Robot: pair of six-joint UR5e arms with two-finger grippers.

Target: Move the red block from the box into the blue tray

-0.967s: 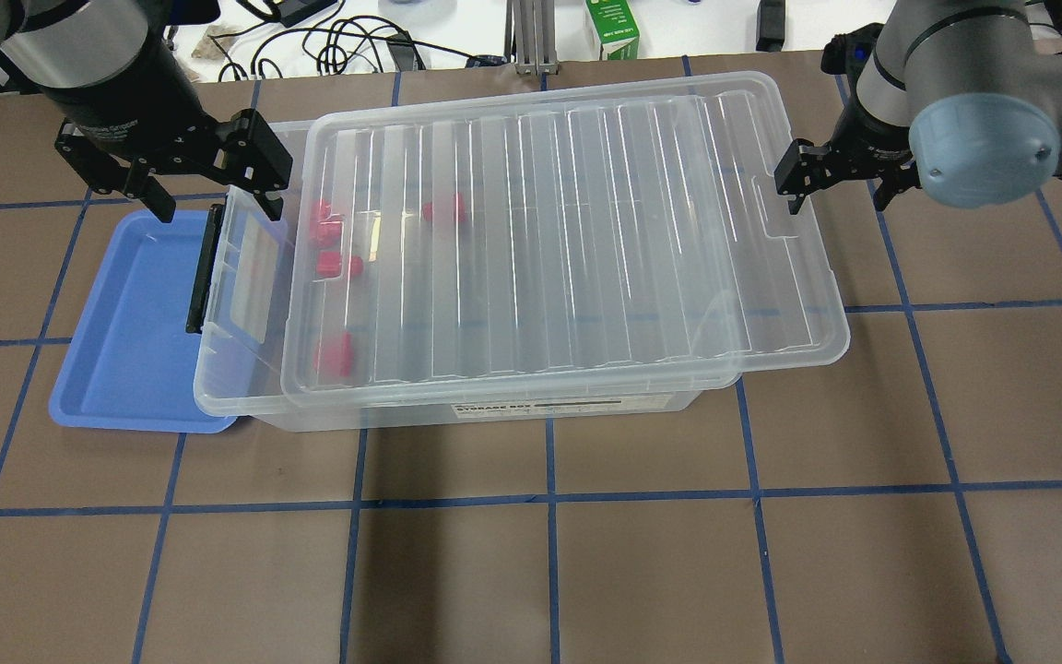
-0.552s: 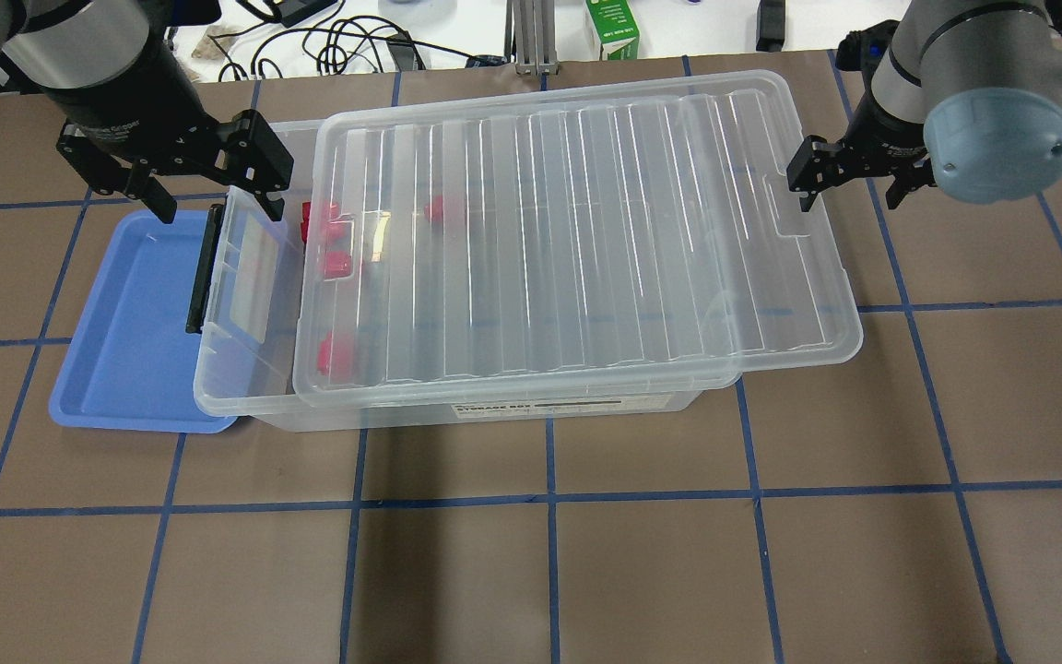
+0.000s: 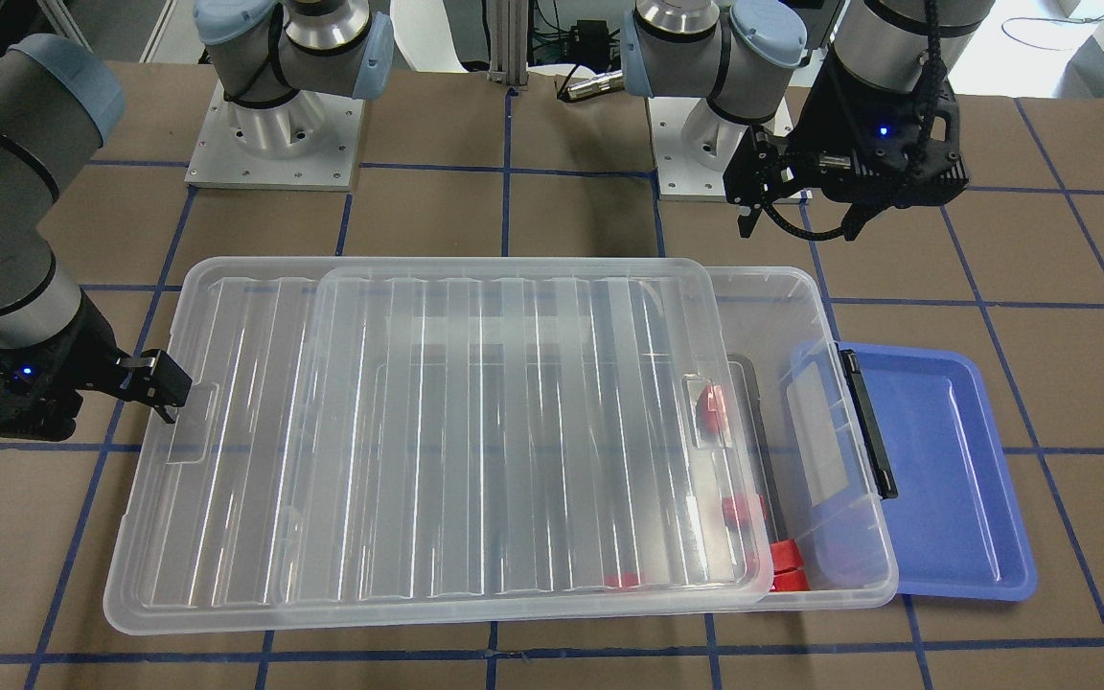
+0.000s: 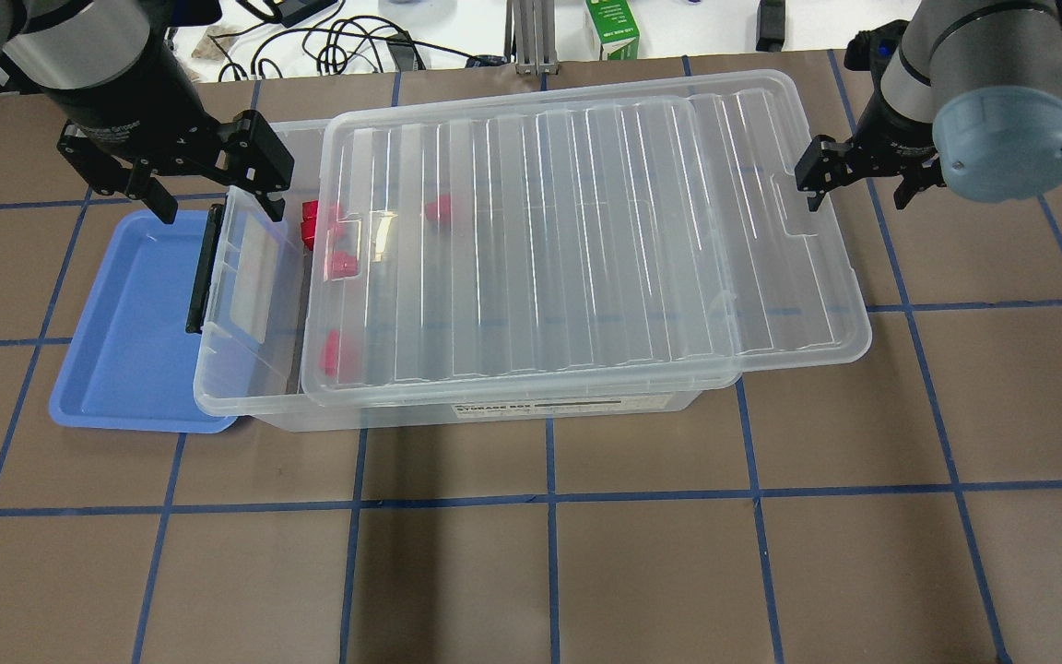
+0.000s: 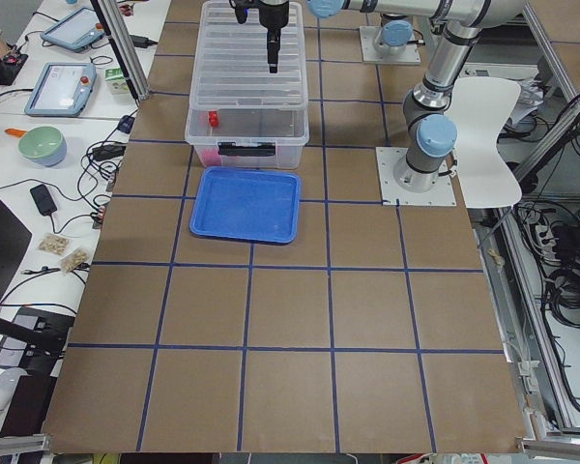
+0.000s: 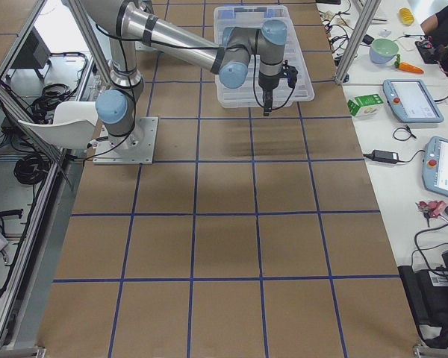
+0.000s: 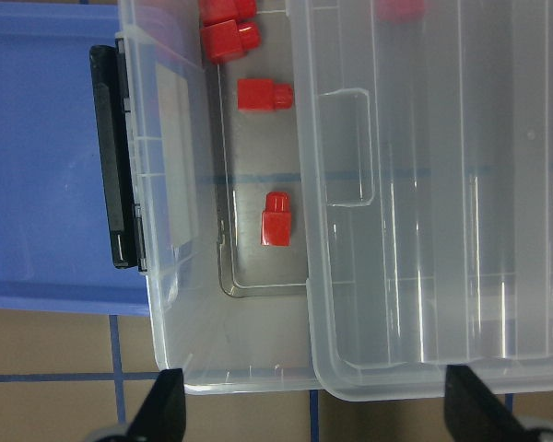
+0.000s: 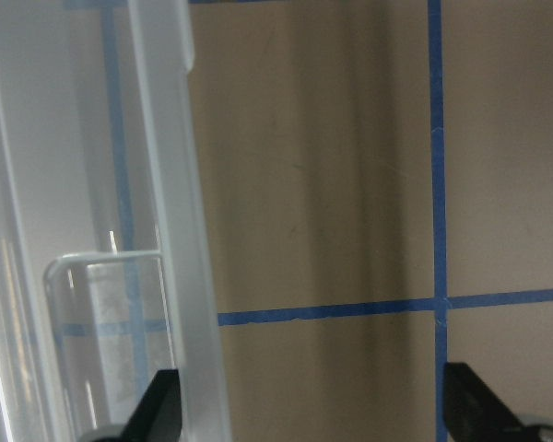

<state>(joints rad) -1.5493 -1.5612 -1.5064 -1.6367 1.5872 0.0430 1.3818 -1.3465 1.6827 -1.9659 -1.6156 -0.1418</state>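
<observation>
The clear box [image 4: 245, 398] holds several red blocks; most lie in the uncovered left end, one lies under the ribbed lid [image 4: 586, 231]. The lid sits shifted to the right and overhangs the box's right end. The blue tray [image 4: 125, 323] [image 3: 945, 479] lies empty against the box's latch end. My left gripper [image 4: 213, 189] [image 7: 318, 410] hovers open and empty above the black latch [image 4: 204, 267]. My right gripper [image 4: 858, 177] [image 8: 313, 410] is open, with one finger against the rim of the lid's right end.
Cables and a green carton [image 4: 612, 29] lie beyond the table's far edge. The brown table [image 4: 549, 572] with blue tape lines stretches in front of the box. The tray's right rim is tucked under the box's latch flap.
The lid has slid to the right along with my right gripper, and more of the box's left end and its red blocks are uncovered. My left gripper has not moved.
</observation>
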